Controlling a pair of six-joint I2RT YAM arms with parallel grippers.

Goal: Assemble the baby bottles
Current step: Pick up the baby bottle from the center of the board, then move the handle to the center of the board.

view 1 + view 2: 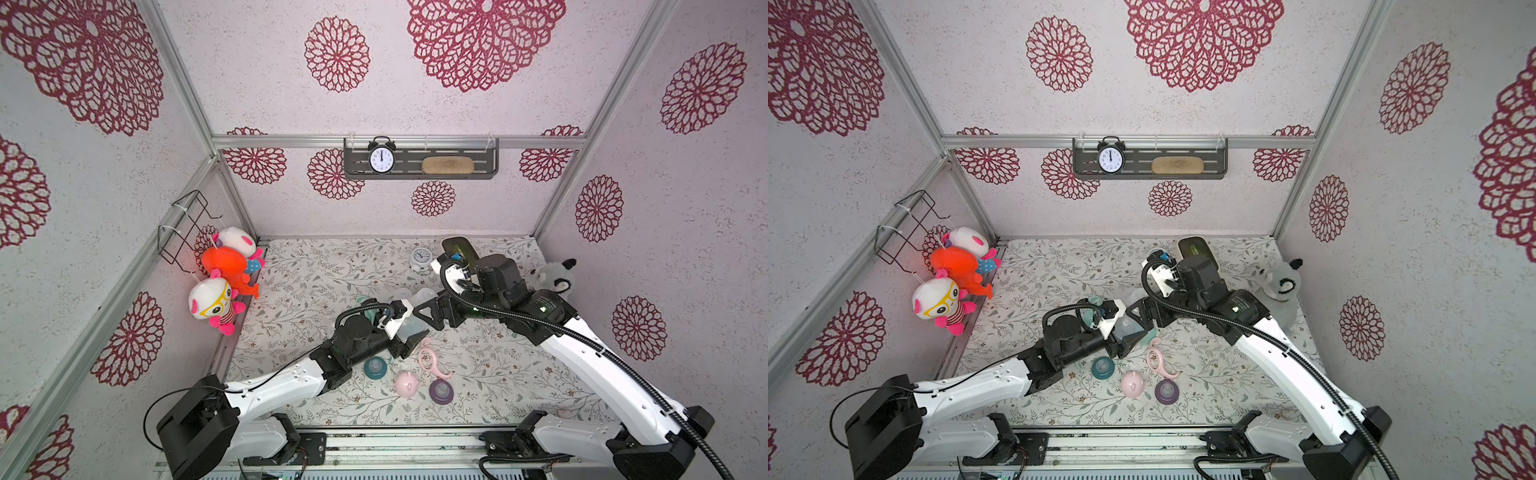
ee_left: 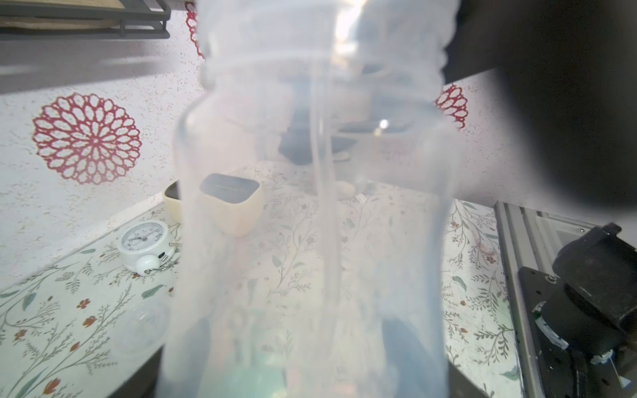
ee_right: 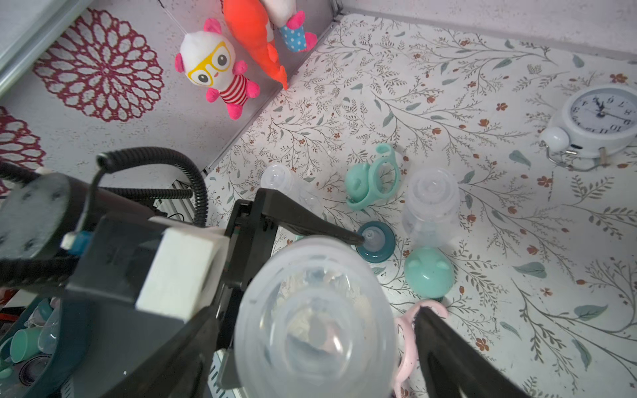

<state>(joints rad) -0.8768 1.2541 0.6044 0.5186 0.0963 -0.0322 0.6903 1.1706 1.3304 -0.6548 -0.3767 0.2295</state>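
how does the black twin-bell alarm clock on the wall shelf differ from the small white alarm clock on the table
The black twin-bell alarm clock has a black case; the small white alarm clock has a white one. The black clock stands upright on the grey wall shelf; the white clock sits on the floral table, apparently tipped back. Both have round white dials with dark numerals.

Open ground: mat (image 1: pixel 307 270), back-left stretch and front-right stretch — nothing lying there.
Blocked: centre, where the left arm (image 1: pixel 291 382) and right arm (image 1: pixel 582 353) meet at the clear bottle (image 1: pixel 409 328).
Front-centre clutter: teal collar (image 1: pixel 376 368), pink cap (image 1: pixel 406 384), purple collar (image 1: pixel 441 391), pink handle ring (image 1: pixel 432 359).
Back edge — white clock (image 1: pixel 422 259), cream box (image 1: pixel 457 245), grey plush (image 1: pixel 555 276).
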